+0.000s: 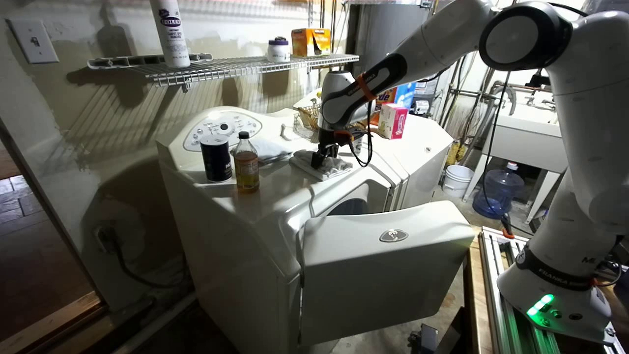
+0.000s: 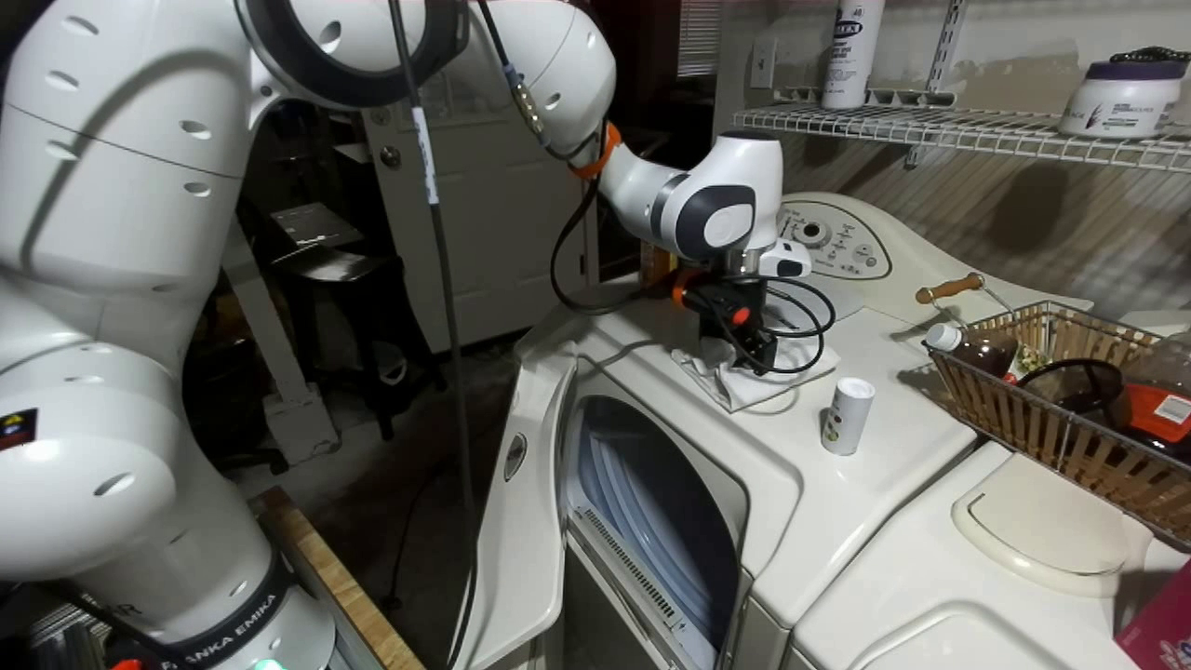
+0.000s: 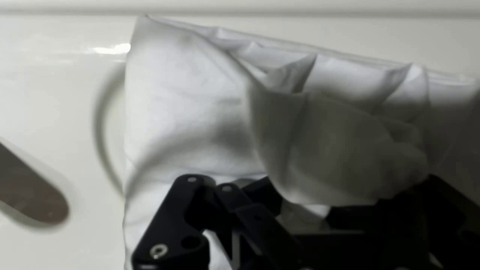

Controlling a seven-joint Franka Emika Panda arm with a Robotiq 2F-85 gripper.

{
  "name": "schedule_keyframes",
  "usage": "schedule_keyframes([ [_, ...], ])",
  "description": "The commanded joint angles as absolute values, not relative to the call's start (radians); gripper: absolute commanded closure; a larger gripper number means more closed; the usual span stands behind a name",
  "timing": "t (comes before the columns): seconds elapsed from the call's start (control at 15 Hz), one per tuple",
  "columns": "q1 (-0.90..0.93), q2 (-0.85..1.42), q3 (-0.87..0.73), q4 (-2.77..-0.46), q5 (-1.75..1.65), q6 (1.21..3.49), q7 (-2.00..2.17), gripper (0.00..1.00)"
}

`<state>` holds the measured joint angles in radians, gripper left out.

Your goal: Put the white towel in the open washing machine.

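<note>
I cannot tell whether my fingers (image 3: 267,198) pinch the bunched white towel (image 3: 322,142), so I should squeeze several layers before lifting

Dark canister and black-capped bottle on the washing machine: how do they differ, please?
The dark canister looks opaque, whereas the bottle is see-through, with amber liquid inside. The canister has straight sides and a pale top; the bottle narrows to a neck under a black cap. Both stand upright on the washing machine.

Rounded white arm (image 1: 585,128), orange bands (image 1: 365,87), black cables (image 2: 555,265), black claw (image 1: 325,156) dotted with screws
</note>
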<state>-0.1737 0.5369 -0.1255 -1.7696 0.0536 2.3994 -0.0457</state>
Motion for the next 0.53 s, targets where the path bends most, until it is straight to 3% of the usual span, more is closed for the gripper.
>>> schedule_keyframes([
  [0.0,-0.179,0.525,-0.113,-1.786,0.062,2.386,-0.032,0.97],
  [0.2,-0.174,0.516,-0.117,-1.792,0.055,2.398,-0.026,0.95],
  [0.27,-0.17,0.512,-0.121,-1.796,0.048,2.403,-0.02,0.71],
  [0.33,-0.165,0.506,-0.126,-1.802,0.041,2.407,-0.013,0.7],
  [0.47,-0.152,0.48,-0.137,-1.821,0.022,2.423,0.001,0.57],
])
